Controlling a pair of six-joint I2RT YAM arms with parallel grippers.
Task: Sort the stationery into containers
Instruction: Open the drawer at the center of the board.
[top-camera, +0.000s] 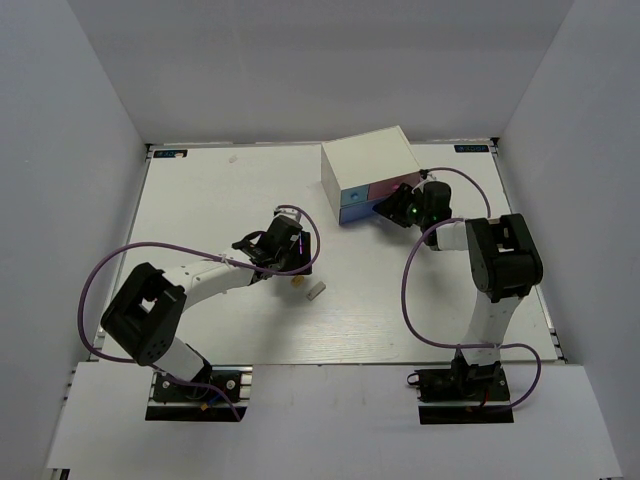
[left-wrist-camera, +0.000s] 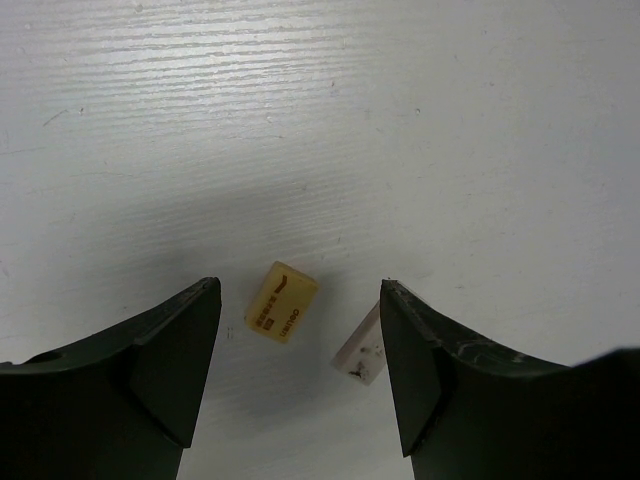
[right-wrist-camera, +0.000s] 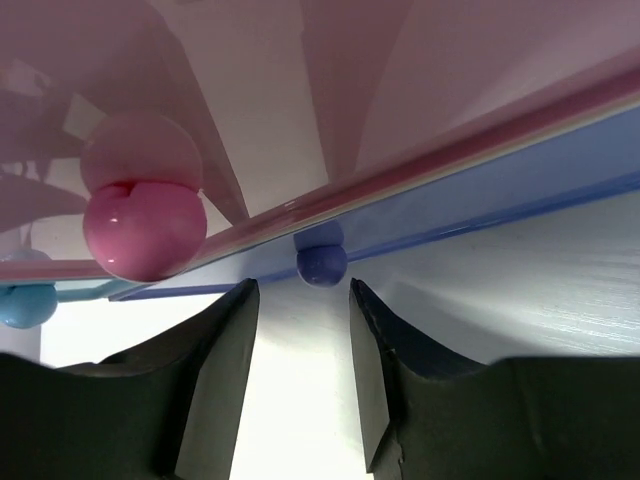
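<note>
My left gripper (left-wrist-camera: 300, 292) is open and points down at the table. A tan eraser (left-wrist-camera: 282, 301) lies between its fingertips, and a pale grey eraser (left-wrist-camera: 362, 347) lies by the right finger. In the top view both erasers (top-camera: 298, 283) (top-camera: 316, 292) lie just in front of the left gripper (top-camera: 288, 262). My right gripper (right-wrist-camera: 302, 290) is open, with the periwinkle drawer's knob (right-wrist-camera: 322, 264) just beyond its tips. The pink knob (right-wrist-camera: 145, 228) and light blue knob (right-wrist-camera: 25, 303) show to the left. The highlighters and the pink eraser are out of view.
The white cabinet (top-camera: 365, 160) stands at the back, right of centre, turned at an angle, its drawer fronts (top-camera: 355, 200) facing the near side. White walls enclose the table on three sides. Purple cables loop beside each arm.
</note>
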